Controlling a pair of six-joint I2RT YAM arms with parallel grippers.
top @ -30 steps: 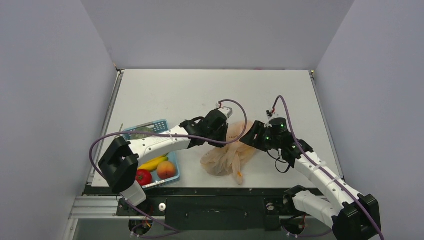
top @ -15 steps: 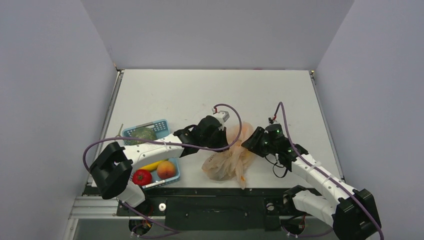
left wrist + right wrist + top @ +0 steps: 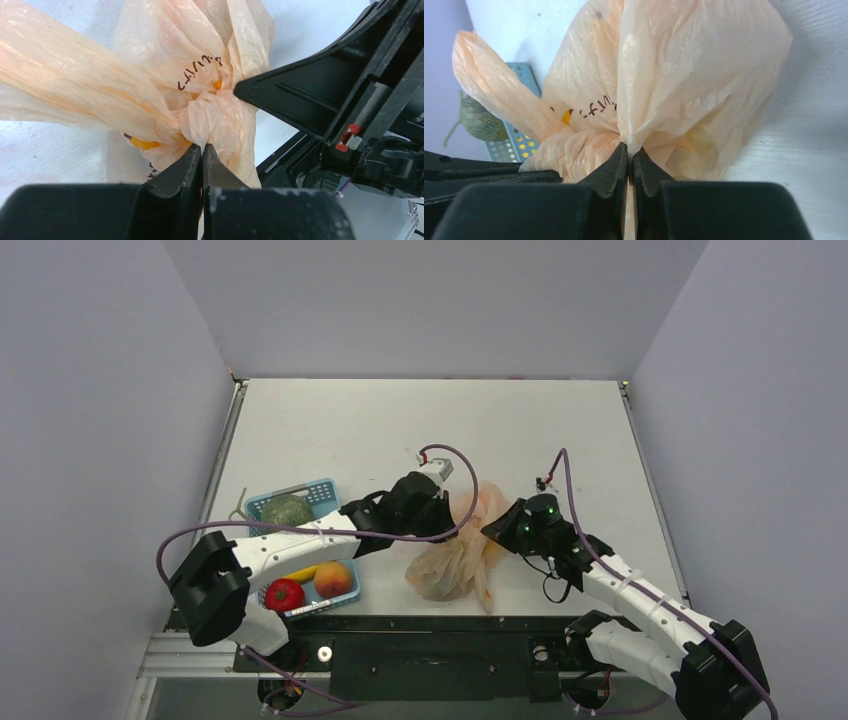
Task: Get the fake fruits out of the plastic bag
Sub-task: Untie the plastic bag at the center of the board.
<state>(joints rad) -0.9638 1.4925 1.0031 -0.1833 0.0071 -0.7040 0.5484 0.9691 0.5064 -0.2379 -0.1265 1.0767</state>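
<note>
Near the front edge of the white table [image 3: 400, 420], between the 2 arms, sits the plastic bag [image 3: 455, 565] — crumpled and knotted, off to the right of the blue basket [image 3: 322, 490]. The left gripper [image 3: 202, 148] is pinched tight on the film just below the knot. The right gripper [image 3: 629, 150] is clamped on a fold from the opposite side — contents hidden by the film.

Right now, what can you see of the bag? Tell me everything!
The bag is thin, crinkly, see-through peach plastic with black scribbles and small yellow-orange marks. It lies slumped on the white table, right of the blue basket, its top bunched into a twisted knot with loose flaps sticking out. The left gripper pinches the knot from one side and the right gripper pinches a fold from the other. What is inside cannot be made out.
</note>
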